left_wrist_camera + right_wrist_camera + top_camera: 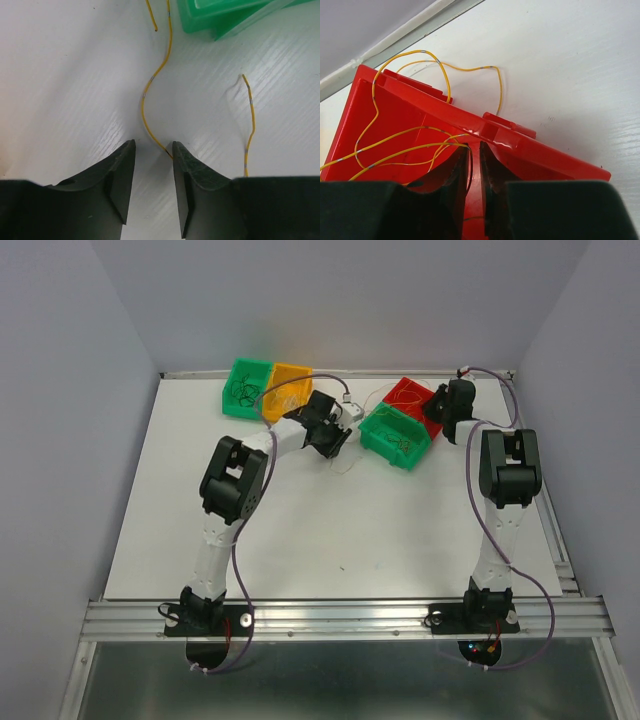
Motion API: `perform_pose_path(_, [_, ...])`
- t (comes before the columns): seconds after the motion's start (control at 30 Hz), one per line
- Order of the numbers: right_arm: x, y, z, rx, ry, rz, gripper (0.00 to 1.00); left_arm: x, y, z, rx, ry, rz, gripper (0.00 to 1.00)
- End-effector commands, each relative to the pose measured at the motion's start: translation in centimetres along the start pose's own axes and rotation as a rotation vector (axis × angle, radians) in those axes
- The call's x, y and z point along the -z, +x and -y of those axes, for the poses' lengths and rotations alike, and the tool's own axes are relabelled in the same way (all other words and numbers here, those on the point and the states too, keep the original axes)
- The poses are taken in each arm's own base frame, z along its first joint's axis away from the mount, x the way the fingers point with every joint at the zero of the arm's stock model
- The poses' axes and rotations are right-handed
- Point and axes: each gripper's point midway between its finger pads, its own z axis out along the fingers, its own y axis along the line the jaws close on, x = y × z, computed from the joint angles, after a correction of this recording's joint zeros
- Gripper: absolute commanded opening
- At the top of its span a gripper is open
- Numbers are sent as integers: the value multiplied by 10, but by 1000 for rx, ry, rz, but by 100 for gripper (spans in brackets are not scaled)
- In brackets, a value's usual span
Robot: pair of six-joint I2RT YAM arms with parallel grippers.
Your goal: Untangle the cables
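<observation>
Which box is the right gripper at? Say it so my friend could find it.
Go to the far right part of the white table, where two boxes sit together beside the right gripper. Take the one farther back: the only red box, with a green box just in front.

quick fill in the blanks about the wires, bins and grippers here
1. The wire running up to the left gripper is ___.
2. The bin at the tips of the right gripper is ___.
3. From above, the orange bin stands against a neighbour coloured ___.

Missing words: yellow, red, green.
</observation>
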Motion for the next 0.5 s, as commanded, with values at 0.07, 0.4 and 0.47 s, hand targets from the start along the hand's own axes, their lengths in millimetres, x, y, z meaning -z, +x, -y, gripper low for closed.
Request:
perform_pose_path(0.07, [18, -51, -27, -5, -62, 114, 21, -4, 7, 3, -3, -10, -34, 20])
perform_pose_path(0.4, [31, -67, -40, -8, -86, 132, 25, 46, -43, -4, -56, -33, 65, 0])
perform_pose_path(0.47, [34, -70, -43, -9, -94, 136, 30, 67, -61, -12, -72, -70, 98, 0])
